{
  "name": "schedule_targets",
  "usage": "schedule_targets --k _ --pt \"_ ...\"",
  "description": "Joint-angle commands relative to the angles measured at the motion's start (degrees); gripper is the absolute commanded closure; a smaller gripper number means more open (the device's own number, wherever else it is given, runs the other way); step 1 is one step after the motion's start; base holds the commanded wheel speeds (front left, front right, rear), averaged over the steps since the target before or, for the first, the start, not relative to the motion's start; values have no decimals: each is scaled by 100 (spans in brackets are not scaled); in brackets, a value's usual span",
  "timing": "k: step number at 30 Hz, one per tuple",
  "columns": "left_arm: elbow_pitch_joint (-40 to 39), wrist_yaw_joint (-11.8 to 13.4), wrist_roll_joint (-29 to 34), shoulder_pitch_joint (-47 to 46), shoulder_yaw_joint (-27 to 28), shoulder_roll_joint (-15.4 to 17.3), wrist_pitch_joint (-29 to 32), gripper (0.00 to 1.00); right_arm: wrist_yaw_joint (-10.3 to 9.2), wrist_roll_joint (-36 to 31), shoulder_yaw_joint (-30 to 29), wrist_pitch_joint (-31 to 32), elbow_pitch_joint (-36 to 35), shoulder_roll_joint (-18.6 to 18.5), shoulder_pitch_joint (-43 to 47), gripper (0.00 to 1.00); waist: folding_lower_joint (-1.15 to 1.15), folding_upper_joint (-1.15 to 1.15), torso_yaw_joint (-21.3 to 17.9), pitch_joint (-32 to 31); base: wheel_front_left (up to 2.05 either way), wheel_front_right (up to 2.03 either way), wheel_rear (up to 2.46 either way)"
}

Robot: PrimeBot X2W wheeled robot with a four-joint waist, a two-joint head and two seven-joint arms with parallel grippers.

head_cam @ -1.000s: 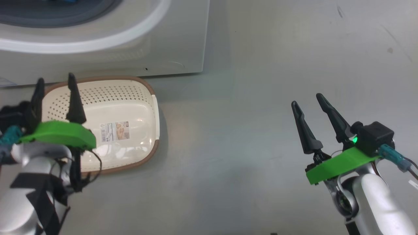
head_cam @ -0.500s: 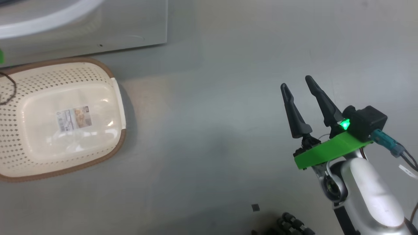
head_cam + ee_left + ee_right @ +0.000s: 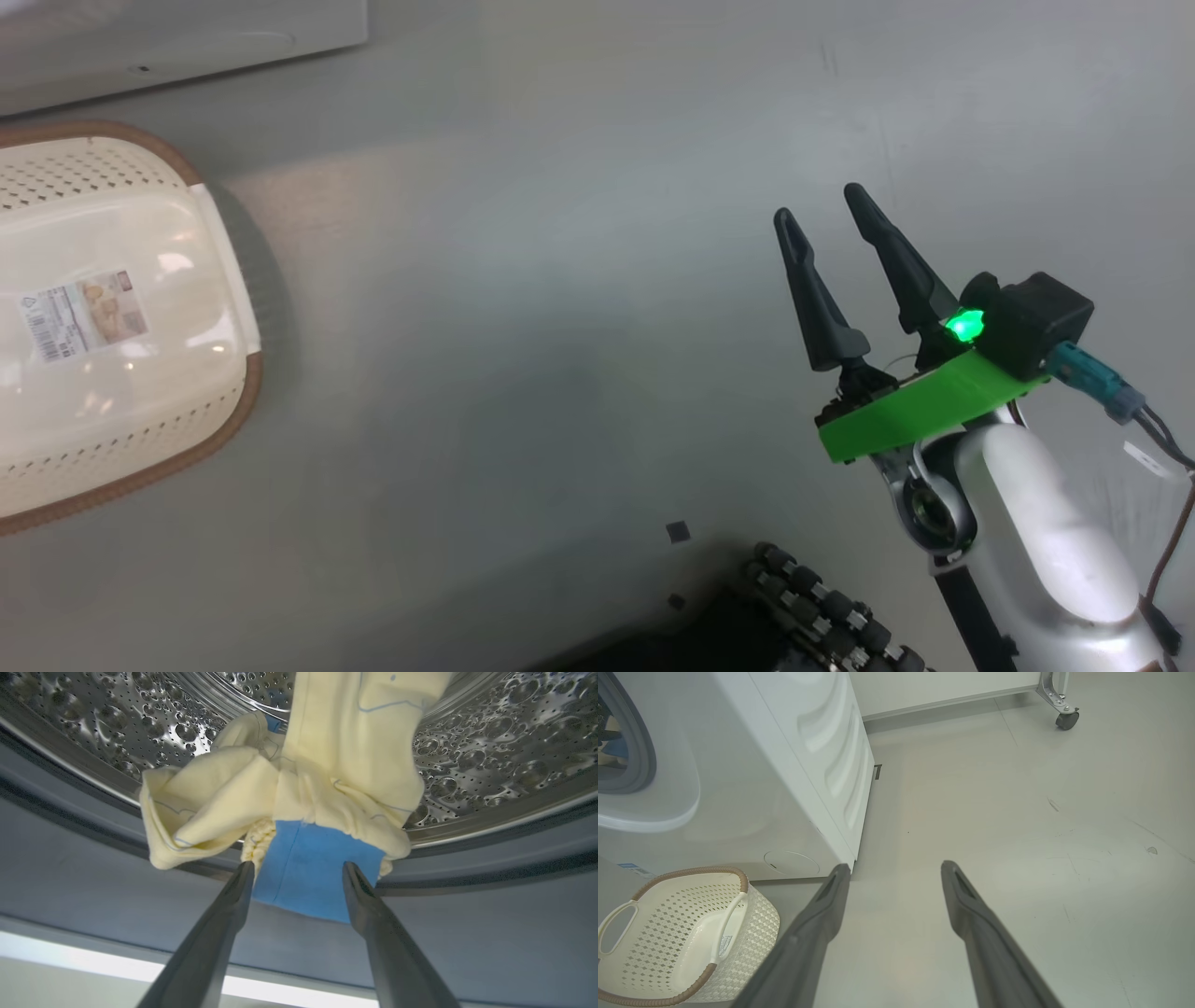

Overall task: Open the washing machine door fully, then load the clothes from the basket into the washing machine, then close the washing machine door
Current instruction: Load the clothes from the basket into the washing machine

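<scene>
The washing machine (image 3: 761,788) stands at the left, its white lower front also in the head view (image 3: 187,37). The cream-yellow clothes (image 3: 355,742) and a blue cloth (image 3: 308,872) drape from the steel drum (image 3: 490,756) over the grey gasket (image 3: 514,849). My left gripper (image 3: 299,868) is open, its tips at either side of the blue cloth's lower part. The basket (image 3: 245,392) sits on the floor before the machine, and its inside (image 3: 752,914) holds no clothes. My right gripper (image 3: 819,203) hangs open over bare floor (image 3: 895,867). The door is out of view.
Grey floor stretches to the right of the machine. A caster wheel (image 3: 1066,720) under a white frame stands far back right. The black links of my own base (image 3: 822,607) show at the bottom of the head view.
The head camera has swung right, so the basket and machine slid to the picture's left and the left gripper left that view. The right gripper stays open.
</scene>
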Motion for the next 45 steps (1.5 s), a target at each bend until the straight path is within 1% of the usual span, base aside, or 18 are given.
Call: schedule_targets --k 1,8,15,16,17,18,19,22,24,28,34,37,39,42,43,44,45 --pt "-106 -37 89 -308 200 455 87 0 22 58 119 -60 -177 9 -2 0 -1 0 -123 151 0 0 0" --pt "230 -190 225 -873 53 734 509 0 22 117 231 -61 -163 21 -81 0 -1 0 -288 436 0 0 0" --pt "332 -301 195 -1305 -90 774 1113 0 22 159 322 -61 -167 27 -158 0 -1 0 -362 613 0 0 0" --pt "344 -315 184 -1372 -116 766 1222 9 22 163 328 -61 -169 28 -170 0 -1 0 -365 636 0 0 0" --pt "349 -326 179 -1439 -139 758 1309 44 22 167 335 -61 -170 29 -183 0 -1 0 -366 659 0 0 0" --pt "372 -330 162 -1492 -156 744 1403 91 22 171 344 -61 -166 30 -194 0 -1 0 -366 672 0 0 0" --pt "395 -324 160 -1540 -178 739 1492 100 22 174 353 -61 -161 31 -205 0 -1 0 -366 684 0 0 0" --pt "401 -340 164 -1690 -222 736 1629 100 22 187 380 -61 -163 33 -241 0 -1 0 -368 725 0 0 0" --pt "324 -347 289 -1836 -249 795 1455 100 22 197 392 -61 -180 34 -265 0 -1 0 -377 775 0 0 0" --pt "206 -363 680 -2149 -311 947 720 100 22 240 456 -61 -218 36 -339 0 -1 0 -446 924 0 0 0" --pt "325 -259 1329 -2680 -408 1127 -552 100 22 366 588 -61 -198 40 -398 0 -1 0 -661 1172 0 0 0" --pt "532 -146 1531 -2961 -417 1090 -1127 100 22 473 656 -61 -188 41 -416 0 -1 0 -783 1270 0 0 0" --pt "707 -57 1606 -3115 -406 1048 -1399 100 22 536 692 -61 -187 41 -431 0 -1 0 -848 1315 0 0 0" --pt "1005 16 1631 -3248 -434 934 -1488 100 22 588 705 -61 -181 41 -425 0 -1 0 -890 1331 0 0 0" --pt "1084 -3 1599 -3284 -435 888 -1484 52 22 595 708 -61 -178 41 -423 0 -1 0 -900 1334 0 0 0" --pt "1150 -39 1576 -3310 -450 850 -1479 1 22 596 705 -61 -173 41 -421 0 -1 0 -902 1334 0 0 0" --pt "1204 -89 1584 -3325 -499 822 -1453 0 22 593 693 -61 -168 41 -418 0 -1 0 -893 1331 0 0 0"
